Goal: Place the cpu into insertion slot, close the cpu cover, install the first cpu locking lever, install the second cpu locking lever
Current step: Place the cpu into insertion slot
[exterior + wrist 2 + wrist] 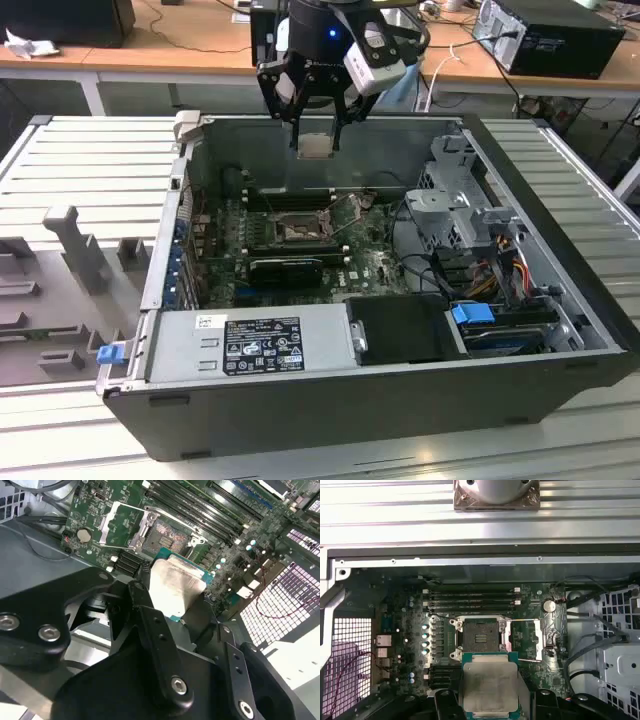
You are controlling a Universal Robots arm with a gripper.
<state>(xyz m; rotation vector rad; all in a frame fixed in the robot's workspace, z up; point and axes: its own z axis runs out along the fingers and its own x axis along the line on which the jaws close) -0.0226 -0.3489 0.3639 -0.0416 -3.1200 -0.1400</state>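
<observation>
cpu (315,146) in claw (315,138) above case (400,410), insertion slot (481,635) on motherboard (372,266) below, cpu cover (538,637) beside it

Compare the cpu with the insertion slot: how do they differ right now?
The cpu is gripped in the jaws, above the board; the insertion slot sits fixed on the board, empty. The cpu shows a smooth silver-grey face; the insertion slot is a black frame around a dull pin field. Both are square.

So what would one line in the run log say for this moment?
pincer: shut on cpu | position: raised above computer case | insertion slot: empty | cpu cover: open
</observation>
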